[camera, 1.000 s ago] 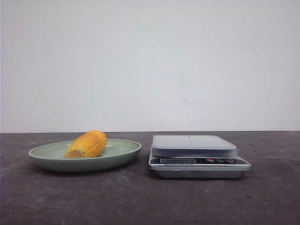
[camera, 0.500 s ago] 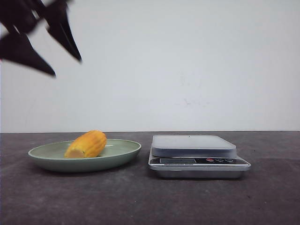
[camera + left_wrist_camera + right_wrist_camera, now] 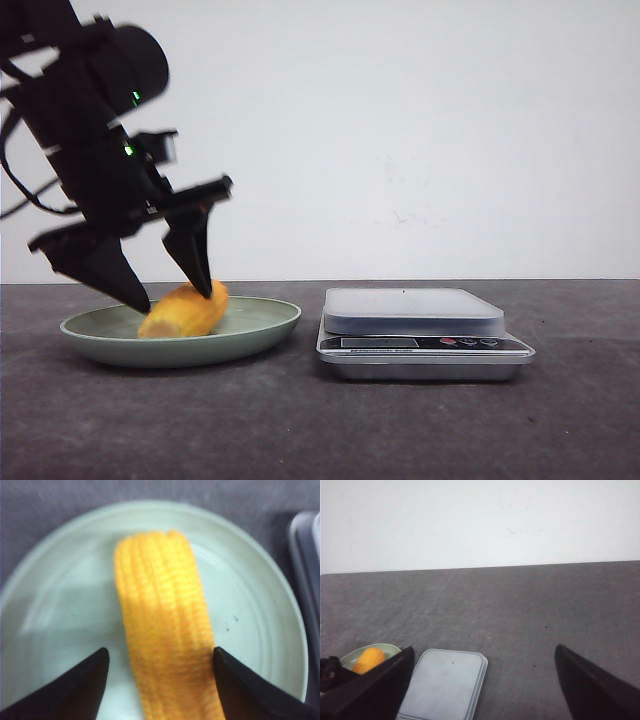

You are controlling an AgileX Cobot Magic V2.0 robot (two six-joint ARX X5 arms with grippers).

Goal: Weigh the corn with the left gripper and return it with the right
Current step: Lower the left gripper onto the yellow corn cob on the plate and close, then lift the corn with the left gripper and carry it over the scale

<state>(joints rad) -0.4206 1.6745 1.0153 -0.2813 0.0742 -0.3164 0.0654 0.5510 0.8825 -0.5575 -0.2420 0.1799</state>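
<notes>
The corn (image 3: 188, 310) is a short yellow-orange cob lying on the green plate (image 3: 265, 325) at the left. My left gripper (image 3: 170, 292) is open and low over the plate, one finger on each side of the corn. In the left wrist view the corn (image 3: 160, 625) lies between the fingertips (image 3: 97, 662), with a gap at one side and the other tip at its edge. The silver kitchen scale (image 3: 415, 325) stands right of the plate with its platform bare. My right gripper (image 3: 482, 652) is open, high above the scale (image 3: 445, 682), and is out of the front view.
The dark grey table (image 3: 320, 430) runs to a white wall behind. The scale's display and buttons (image 3: 470, 343) face the front. The plate (image 3: 357, 655) and corn (image 3: 367, 659) also show small in the right wrist view.
My left arm has come into view from the upper left and dropped down to the plate, its open fingers now astride the corn. The corn, plate and scale have not moved.
</notes>
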